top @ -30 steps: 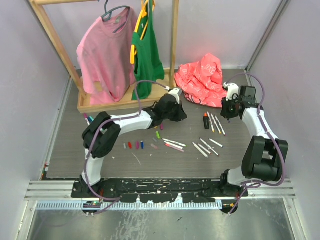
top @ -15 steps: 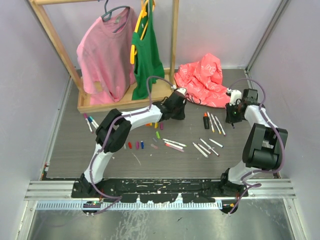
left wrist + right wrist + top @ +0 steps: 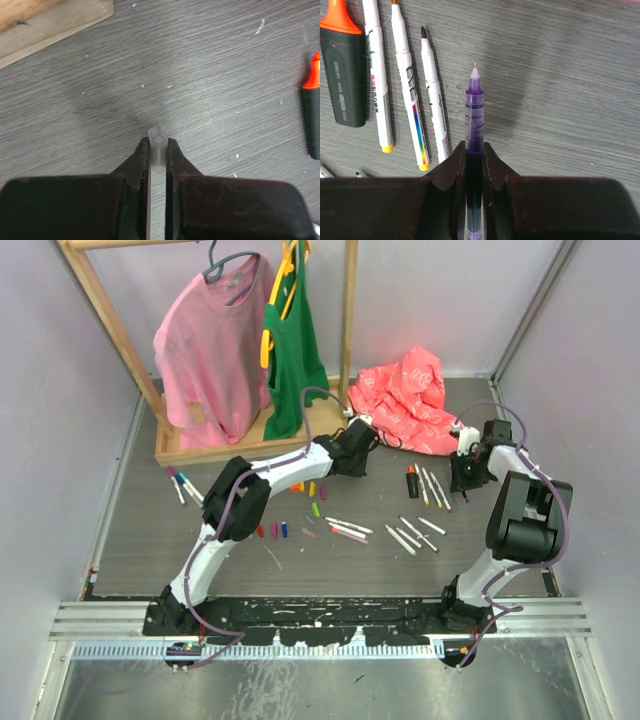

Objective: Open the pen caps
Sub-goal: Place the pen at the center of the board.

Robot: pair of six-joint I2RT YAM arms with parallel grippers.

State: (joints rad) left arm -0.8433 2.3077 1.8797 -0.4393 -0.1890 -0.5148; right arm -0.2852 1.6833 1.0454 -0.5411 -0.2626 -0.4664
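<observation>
My left gripper [image 3: 158, 145] is shut on a small clear pen cap [image 3: 158, 136], which sticks out past the fingertips just above the grey floor. In the top view this gripper [image 3: 352, 453] is near the wooden rack base. My right gripper [image 3: 474, 146] is shut on a purple pen [image 3: 474, 100] whose bare tip points away from the jaws. It hovers at the right [image 3: 463, 472], beside a black highlighter [image 3: 344, 75] with an orange cap and three white pens [image 3: 405, 80]. Several loose coloured caps [image 3: 272, 530] lie at centre left.
More white pens lie mid-table [image 3: 347, 530] and to the right [image 3: 410, 535], with a few at the far left [image 3: 182, 483]. The wooden rack base [image 3: 240, 440] with a pink shirt [image 3: 205, 350] and green top [image 3: 292, 340] stands behind. A red bag [image 3: 410, 400] lies at the back right.
The left arm has come down closer to the floor, with the clear cap still in its jaws. The right wrist has come nearer and lower beside the highlighter, still holding the purple pen.
</observation>
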